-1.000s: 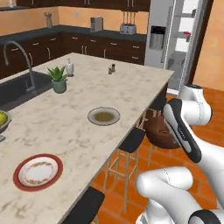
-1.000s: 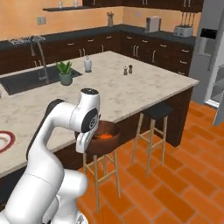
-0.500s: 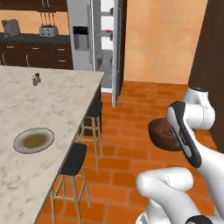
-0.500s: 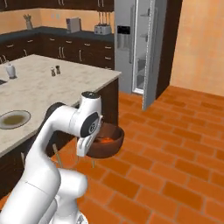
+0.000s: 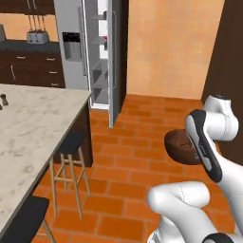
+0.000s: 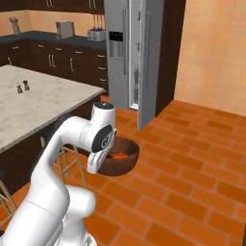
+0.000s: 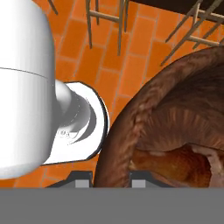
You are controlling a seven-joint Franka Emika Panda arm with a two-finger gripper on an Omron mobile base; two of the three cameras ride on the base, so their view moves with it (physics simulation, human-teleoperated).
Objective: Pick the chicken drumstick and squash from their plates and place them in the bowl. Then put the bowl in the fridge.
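My gripper [image 7: 110, 177] is shut on the rim of the dark-brown wooden bowl [image 7: 131, 122], one fingertip on each side of the wall. The bowl [image 5: 178, 145] hangs over the brick floor, held beside the arm. The brown chicken drumstick [image 7: 175, 164] lies inside it. An orange-red piece, the squash [image 6: 117, 155], shows over the rim of the bowl [image 6: 122, 162]. The grey fridge [image 5: 71, 47] stands ahead, its dispenser door closed and its right door [image 5: 113, 61] swung open, with shelves showing. The plates are out of view.
The marble island counter [image 5: 28, 133] runs along the left, with dark stools [image 5: 71, 142] tucked beside it and two shakers [image 6: 22, 87] on top. A tall dark cabinet [image 5: 232, 71] stands at the right. Open brick floor [image 5: 142, 142] leads to the fridge.
The whole picture has swung from the island toward the fridge, so the base has moved. The bowl stays in my gripper, held the same way beside the arm.
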